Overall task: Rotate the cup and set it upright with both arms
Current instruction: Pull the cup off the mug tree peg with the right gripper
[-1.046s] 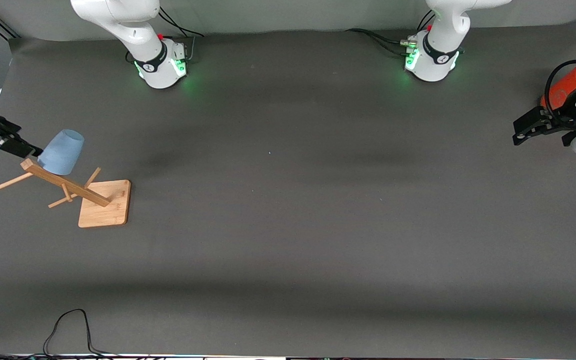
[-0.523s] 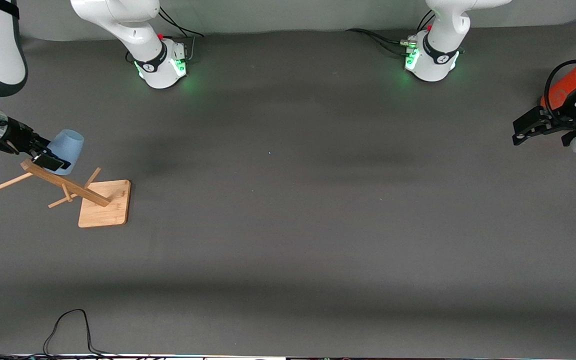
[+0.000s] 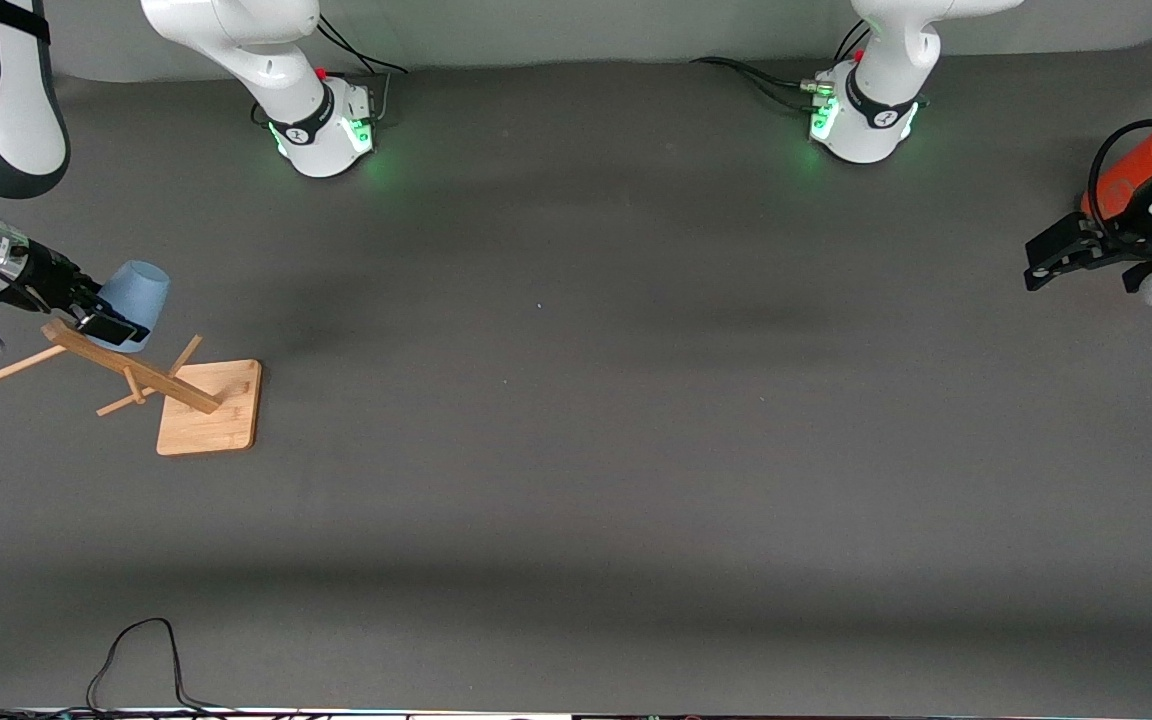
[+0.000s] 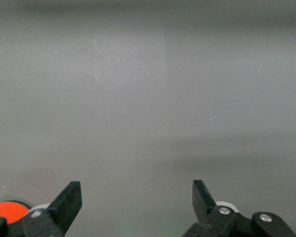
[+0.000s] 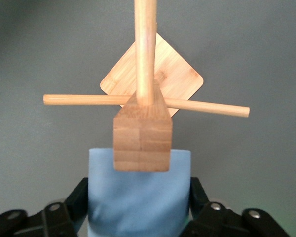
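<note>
Cup (image 3: 132, 300) hangs mouth-down on a peg of the wooden rack (image 3: 206, 405), at the right arm's end of the table. A second ago the right gripper (image 3: 106, 322) stood off beside it with fingers spread; now it has moved in, and the fingers (image 5: 74, 197) are closing around the cup's sides. Judgement: grasp under way, cup not yet ready to lift off the peg; rotation and uprighting not yet begun. Left gripper (image 3: 1051, 262) waits over the table's other end, fingers (image 4: 69, 197) spread, holding nothing.
</note>
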{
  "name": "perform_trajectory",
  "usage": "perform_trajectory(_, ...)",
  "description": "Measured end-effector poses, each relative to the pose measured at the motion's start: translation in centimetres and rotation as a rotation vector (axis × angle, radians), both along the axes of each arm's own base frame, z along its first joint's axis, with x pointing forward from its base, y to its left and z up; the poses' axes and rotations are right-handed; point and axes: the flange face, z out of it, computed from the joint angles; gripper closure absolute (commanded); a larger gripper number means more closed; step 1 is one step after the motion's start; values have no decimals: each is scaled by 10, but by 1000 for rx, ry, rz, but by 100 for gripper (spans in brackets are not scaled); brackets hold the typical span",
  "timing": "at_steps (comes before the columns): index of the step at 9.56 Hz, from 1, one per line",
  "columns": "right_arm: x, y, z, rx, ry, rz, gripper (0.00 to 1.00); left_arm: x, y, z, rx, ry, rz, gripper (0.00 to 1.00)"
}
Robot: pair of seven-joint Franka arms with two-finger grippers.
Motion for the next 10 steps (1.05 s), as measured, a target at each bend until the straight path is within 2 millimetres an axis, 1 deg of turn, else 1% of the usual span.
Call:
perform_trajectory(2, 1, 4, 1, 0, -3, 8, 49, 0, 0, 0, 0, 0, 0, 0)
perform_trajectory(3, 0, 6, 5, 0, -11, 12, 49, 0, 0, 0, 0, 0, 0, 0)
perform_trajectory(5, -10, 8, 26, 7, -21, 15, 49, 0, 0, 0, 0, 0, 0, 0)
perform_trajectory(7, -28, 13, 53, 19, -18, 13, 49, 0, 0, 0, 0, 0, 0, 0)
perform_trajectory(8, -38, 19, 67, 24, -16, 0, 49, 0, 0, 0, 0, 0, 0, 0)
perform_trajectory(9, -45, 34, 80, 28, -15, -19, 49, 0, 0, 0, 0, 0, 0, 0)
perform_trajectory(10, -51, 58, 92, 29, -15, -45, 49, 0, 0, 0, 0, 0, 0, 0)
